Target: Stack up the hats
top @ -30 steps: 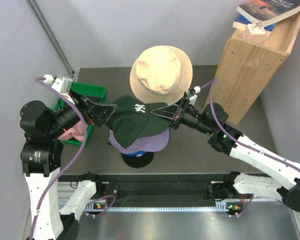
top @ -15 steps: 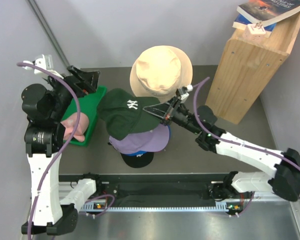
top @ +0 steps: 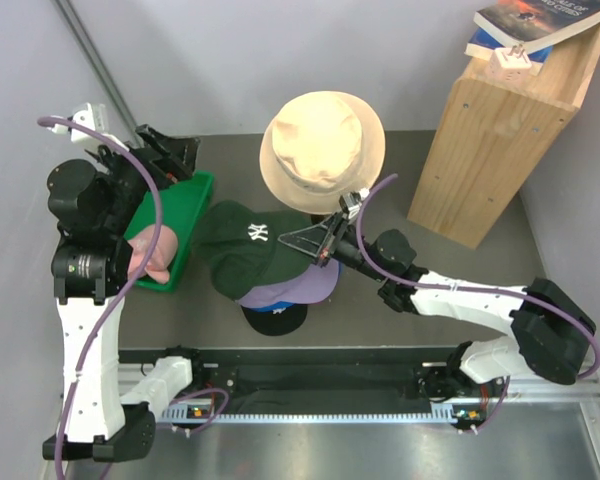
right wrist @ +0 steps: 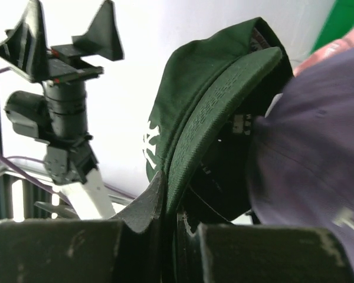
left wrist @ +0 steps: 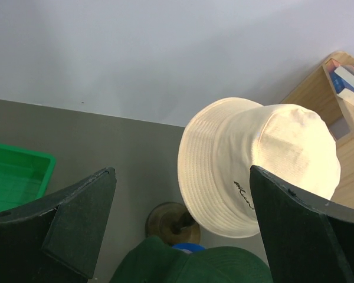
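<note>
A dark green cap (top: 248, 243) with a white logo is held above a lavender cap (top: 305, 290), with a black brim (top: 276, 320) below them. My right gripper (top: 292, 240) is shut on the green cap's brim (right wrist: 192, 147); the lavender cap (right wrist: 312, 147) is beside it. My left gripper (top: 170, 152) is open and empty, raised near the back wall over the green tray (top: 192, 215). A pink cap (top: 150, 255) lies in the tray. In the left wrist view my left gripper (left wrist: 183, 236) looks sideways over the green cap (left wrist: 194, 266) and a bit of blue (left wrist: 186, 248).
A cream bucket hat (top: 322, 150) sits on a stand behind the stack, its round base (left wrist: 168, 221) on the table. A tall wooden box (top: 490, 130) with books (top: 530, 25) on top stands at the back right. Grey walls close in on the left and back.
My left gripper has drawn back to the left over the tray. My right gripper has carried the cap left and down towards the lavender cap.
</note>
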Motion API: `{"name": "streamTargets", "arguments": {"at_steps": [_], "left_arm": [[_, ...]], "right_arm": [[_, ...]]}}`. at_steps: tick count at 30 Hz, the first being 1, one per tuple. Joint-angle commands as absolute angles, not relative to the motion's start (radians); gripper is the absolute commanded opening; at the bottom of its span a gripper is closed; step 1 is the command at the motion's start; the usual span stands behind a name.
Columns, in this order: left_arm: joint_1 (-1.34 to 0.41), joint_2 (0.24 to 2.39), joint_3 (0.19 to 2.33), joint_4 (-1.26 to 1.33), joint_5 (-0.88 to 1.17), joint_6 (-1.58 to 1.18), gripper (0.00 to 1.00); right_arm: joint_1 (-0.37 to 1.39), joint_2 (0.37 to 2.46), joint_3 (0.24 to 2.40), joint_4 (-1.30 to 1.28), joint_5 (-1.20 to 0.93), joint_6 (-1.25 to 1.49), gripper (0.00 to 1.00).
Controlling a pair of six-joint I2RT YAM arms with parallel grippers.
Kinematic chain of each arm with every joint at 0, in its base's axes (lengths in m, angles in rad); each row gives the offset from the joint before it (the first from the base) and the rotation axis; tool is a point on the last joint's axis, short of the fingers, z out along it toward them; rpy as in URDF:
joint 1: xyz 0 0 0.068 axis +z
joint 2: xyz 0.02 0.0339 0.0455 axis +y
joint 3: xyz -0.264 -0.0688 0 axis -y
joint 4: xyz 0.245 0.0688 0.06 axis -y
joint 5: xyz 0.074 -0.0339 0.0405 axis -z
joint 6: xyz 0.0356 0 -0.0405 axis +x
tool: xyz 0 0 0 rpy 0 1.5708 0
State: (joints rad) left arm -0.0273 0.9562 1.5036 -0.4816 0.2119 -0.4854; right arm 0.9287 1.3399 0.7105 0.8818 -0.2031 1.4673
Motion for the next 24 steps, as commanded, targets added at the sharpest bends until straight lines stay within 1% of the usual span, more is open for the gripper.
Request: {"name": "streamTargets", "arguments": {"at_steps": [1,5,16,21,24], "left_arm": [[-0.029,0.960,1.520,-0.460,0.227,-0.465,0.99],[-0.029,0.960,1.517,-0.468,0.238,-0.453,0.99],[-0.029,0.957,1.499,-0.511,0.238,-0.416,0.99],[-0.029,0.948,1.470,-0.538,0.229,-0.408,0.99],[-0.029,0.946,1.456,-0.535,0.229,-0.411,0.99]], "right_arm": [[0.937,1.304,0.628,1.023,-0.160,1.401,0.00],[0.927,1.279,0.568,1.016,-0.141,1.373,0.00],[0.905,1.315,0.408,1.164,-0.074,1.379,0.00],[0.888,1.298,0.353,1.152,-0.061,1.355,0.00],[0.882,1.286,0.342,1.098,-0.055,1.327,0.00]]}}
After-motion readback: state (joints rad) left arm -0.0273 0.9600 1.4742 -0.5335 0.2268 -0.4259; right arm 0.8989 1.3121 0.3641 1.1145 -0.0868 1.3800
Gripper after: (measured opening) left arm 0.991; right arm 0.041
